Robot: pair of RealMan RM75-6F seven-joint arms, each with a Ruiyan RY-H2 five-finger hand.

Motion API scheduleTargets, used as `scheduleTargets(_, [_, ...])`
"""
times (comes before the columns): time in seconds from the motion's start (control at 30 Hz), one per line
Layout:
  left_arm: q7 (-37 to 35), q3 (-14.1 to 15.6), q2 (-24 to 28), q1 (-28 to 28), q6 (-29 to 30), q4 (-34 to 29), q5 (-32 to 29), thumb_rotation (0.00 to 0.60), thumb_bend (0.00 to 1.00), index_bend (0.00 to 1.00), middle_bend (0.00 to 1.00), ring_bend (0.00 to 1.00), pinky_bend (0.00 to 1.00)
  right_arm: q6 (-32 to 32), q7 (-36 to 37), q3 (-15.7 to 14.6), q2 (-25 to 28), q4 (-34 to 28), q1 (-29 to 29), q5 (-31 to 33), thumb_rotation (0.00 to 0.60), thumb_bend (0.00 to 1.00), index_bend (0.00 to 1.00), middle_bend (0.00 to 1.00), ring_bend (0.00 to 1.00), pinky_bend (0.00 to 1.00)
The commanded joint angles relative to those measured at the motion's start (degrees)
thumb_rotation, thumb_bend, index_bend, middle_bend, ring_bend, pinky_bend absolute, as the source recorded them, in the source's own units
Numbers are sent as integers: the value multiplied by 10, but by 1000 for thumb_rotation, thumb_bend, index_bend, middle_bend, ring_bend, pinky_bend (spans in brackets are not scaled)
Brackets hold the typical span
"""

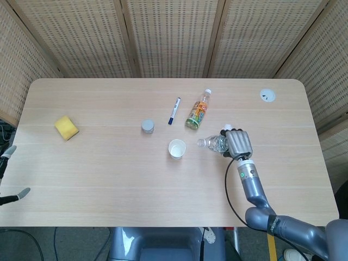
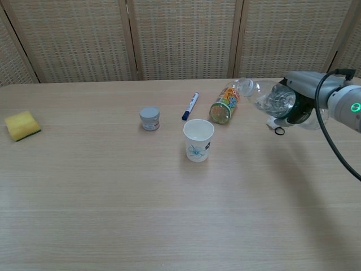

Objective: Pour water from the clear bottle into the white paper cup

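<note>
My right hand holds the clear bottle in the air, tipped over almost level with its open neck pointing left toward the white paper cup. The cup stands upright near the middle of the table, a short way left of and below the bottle's mouth. No water is seen leaving the bottle. My left hand hangs off the table's left edge, fingers apart, holding nothing.
Behind the cup lie an orange-labelled bottle on its side, a blue pen, a small grey lidded jar and a white cap with a ring. A yellow sponge sits far left.
</note>
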Motion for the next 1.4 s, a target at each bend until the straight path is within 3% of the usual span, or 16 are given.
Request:
scheduleTargets(0.03, [-4, 0, 1, -1, -2, 0, -2, 600, 24, 0, 0, 0, 0, 16, -48, 7, -21, 3, 24, 27, 600, 830, 545, 577, 529, 645])
scheduleTargets(0.33, [-15, 0, 6, 0, -2, 1, -2, 600, 24, 0, 0, 0, 0, 37, -130, 5, -52, 26, 52, 67, 600, 831, 553, 587, 561, 665])
scheduleTargets(0.93, [-25, -1, 10, -1, -4, 3, -6, 600, 24, 0, 0, 0, 0, 95, -241, -10, -85, 43, 74, 73, 600, 832, 568, 605, 583, 677])
scheduleTargets(1.4, [-36, -2, 13, -2, -5, 4, -7, 600, 25, 0, 0, 0, 0, 111, -271, -9, -94, 55, 77, 73, 600, 832, 568, 606, 583, 677])
